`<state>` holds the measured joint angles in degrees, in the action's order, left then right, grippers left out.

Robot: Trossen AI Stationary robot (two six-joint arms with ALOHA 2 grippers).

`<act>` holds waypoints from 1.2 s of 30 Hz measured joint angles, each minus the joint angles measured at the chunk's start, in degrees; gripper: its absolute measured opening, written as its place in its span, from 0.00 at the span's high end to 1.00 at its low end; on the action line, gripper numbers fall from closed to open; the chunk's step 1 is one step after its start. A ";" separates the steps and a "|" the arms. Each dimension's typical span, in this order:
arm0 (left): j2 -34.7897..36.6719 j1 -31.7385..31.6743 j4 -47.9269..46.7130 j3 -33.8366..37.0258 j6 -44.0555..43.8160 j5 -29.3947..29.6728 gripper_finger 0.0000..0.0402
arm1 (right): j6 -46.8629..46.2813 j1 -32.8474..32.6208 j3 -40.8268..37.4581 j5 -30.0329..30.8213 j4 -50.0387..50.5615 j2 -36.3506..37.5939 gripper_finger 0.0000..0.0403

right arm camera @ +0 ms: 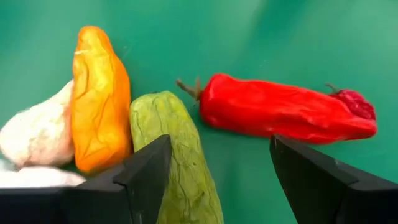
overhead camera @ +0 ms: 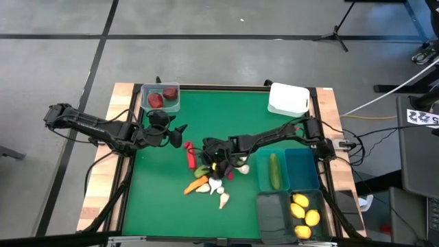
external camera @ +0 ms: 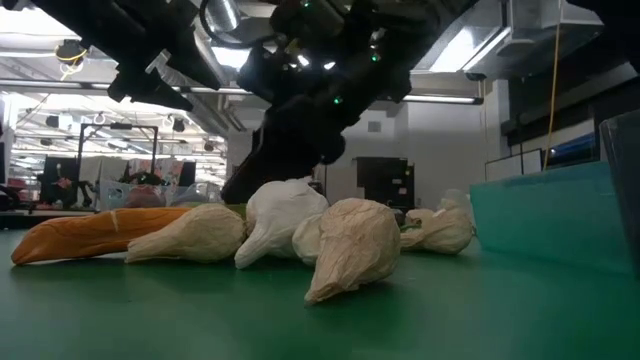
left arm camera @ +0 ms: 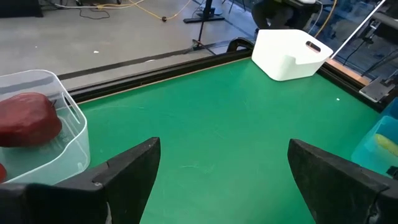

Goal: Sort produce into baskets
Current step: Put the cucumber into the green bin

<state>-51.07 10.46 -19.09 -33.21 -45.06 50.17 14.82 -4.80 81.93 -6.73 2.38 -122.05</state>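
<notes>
A loose heap of produce is seen near the middle of the green counter. In it, an orange carrot lies at the heap's near-left edge, several white garlic bulbs are clustered just beside it, and a long red pepper lies at the heap's left side. In the right wrist view the carrot, a green cucumber and the red pepper are seen lying side by side on the green surface, with a garlic bulb touching the carrot.

The right end effector is held low over the heap, its fingers spread wide and empty, with the cucumber under one finger and the pepper between the two.

A clear bin stands at the far-left corner of the counter, and two dark red round pieces are held in it. A white bin stands at the far-right corner. At the right side a teal bin holds one more cucumber, and a second teal bin stands just beside it. Nearer the front, yellow lemons lie in a dark bin, with another dark bin touching it on the left.

The left end effector is held above the counter near the clear bin, its fingers wide apart and nothing between them.
</notes>
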 joint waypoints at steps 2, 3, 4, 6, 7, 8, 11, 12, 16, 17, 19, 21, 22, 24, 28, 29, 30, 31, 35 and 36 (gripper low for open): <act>0.00 0.01 -0.02 0.00 0.00 0.00 0.14 | 0.14 -0.01 0.03 -0.57 0.76 0.01 0.32; 0.00 0.00 -0.02 0.00 0.00 0.01 0.14 | 0.28 0.00 0.03 -0.80 0.96 0.03 0.32; 0.00 0.00 -0.02 0.00 0.00 0.00 0.14 | 0.47 0.00 0.03 -0.78 0.99 0.03 0.32; 0.00 0.01 -0.02 0.00 0.00 0.02 0.14 | 0.70 -0.05 0.02 -0.74 0.65 0.03 0.32; 0.00 0.02 -0.02 0.00 0.00 0.00 0.14 | 0.80 -0.05 -0.02 -0.83 0.33 0.08 0.32; 0.00 0.01 -0.03 0.00 0.00 0.00 0.14 | 0.97 -0.05 -0.06 -1.31 0.13 0.23 0.32; 0.00 0.01 -0.02 0.00 0.00 0.00 0.14 | 1.54 -0.05 -0.18 -2.64 -0.89 0.71 0.32; 0.00 0.02 -0.03 0.00 0.00 0.00 0.14 | 1.56 -0.03 -0.19 -2.97 -1.04 0.92 0.32; 0.00 0.00 -0.04 0.00 0.00 0.00 0.14 | 1.63 -0.05 -0.17 -4.35 -0.92 1.26 0.32; 0.00 0.00 -0.04 0.00 0.02 0.02 0.14 | 1.65 -0.05 -0.19 -5.50 -0.42 1.26 0.32; 0.00 0.01 -0.04 0.00 0.02 0.00 0.14 | 1.67 -0.10 -0.19 -7.38 0.39 1.26 0.32; 0.00 0.00 -0.04 0.00 0.02 0.01 0.14 | 1.67 -0.11 -0.19 -7.35 1.51 1.26 0.32; 0.00 0.01 -0.04 0.01 0.02 0.00 0.14 | 1.67 -0.11 -0.19 -6.72 2.32 1.26 0.32; 0.00 0.02 -0.04 0.00 0.02 0.00 0.14 | 1.68 -0.09 -0.19 -5.23 3.58 1.26 0.32; 0.00 0.01 -0.04 0.01 0.02 0.01 0.14 | 1.99 -0.05 -0.17 -4.45 5.39 0.81 0.32; 0.00 0.02 -0.04 0.02 0.01 0.01 0.14 | 2.00 -0.05 -0.17 -4.42 5.63 0.42 0.32; 0.00 0.01 -0.04 0.01 0.02 0.01 0.14 | 2.00 -0.05 -0.16 -4.38 5.16 0.04 0.32; 0.00 0.02 -0.02 0.02 0.01 0.00 0.14 | 2.00 -0.05 -0.16 -4.38 5.62 -0.11 0.32; -0.02 0.00 -0.04 0.04 -0.02 0.00 0.14 | 2.02 -0.05 -0.13 -3.66 6.47 -0.36 0.32; -0.02 0.01 -0.02 0.03 -0.01 0.02 0.14 | 2.04 -0.05 -0.10 -3.28 6.46 -0.54 0.32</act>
<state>-51.09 10.47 -19.11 -33.18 -45.07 50.19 16.86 -4.84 81.82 -10.00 8.84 -122.59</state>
